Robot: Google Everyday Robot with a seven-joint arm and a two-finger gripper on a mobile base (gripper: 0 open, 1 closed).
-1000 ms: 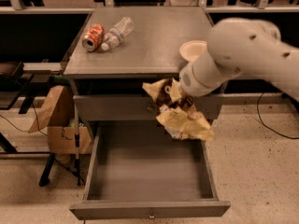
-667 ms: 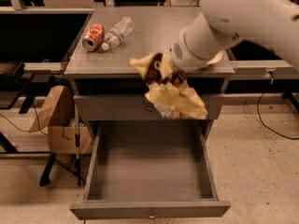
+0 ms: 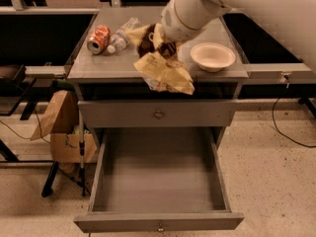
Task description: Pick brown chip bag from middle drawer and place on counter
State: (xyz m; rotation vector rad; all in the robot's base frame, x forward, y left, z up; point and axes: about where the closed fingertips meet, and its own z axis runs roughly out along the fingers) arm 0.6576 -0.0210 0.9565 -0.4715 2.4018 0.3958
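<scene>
My gripper [image 3: 160,43] is over the front middle of the counter [image 3: 98,65], shut on the brown chip bag [image 3: 163,65]. The bag is crumpled, dark brown at the top with tan ends. It hangs from the gripper, and its lower end droops over the counter's front edge. The middle drawer [image 3: 158,181] is pulled open below, and its grey floor is bare. The large white arm comes in from the upper right and hides part of the counter's back.
An orange soda can [image 3: 98,38] and a clear plastic bottle [image 3: 122,33] lie on the counter's left. A white bowl [image 3: 213,56] sits on its right. The upper drawer [image 3: 158,114] is closed. A brown paper bag [image 3: 57,115] and a stand are on the floor at left.
The gripper has carried the bag up and to the left, from in front of the upper drawer to over the counter. The white bowl has come into full view.
</scene>
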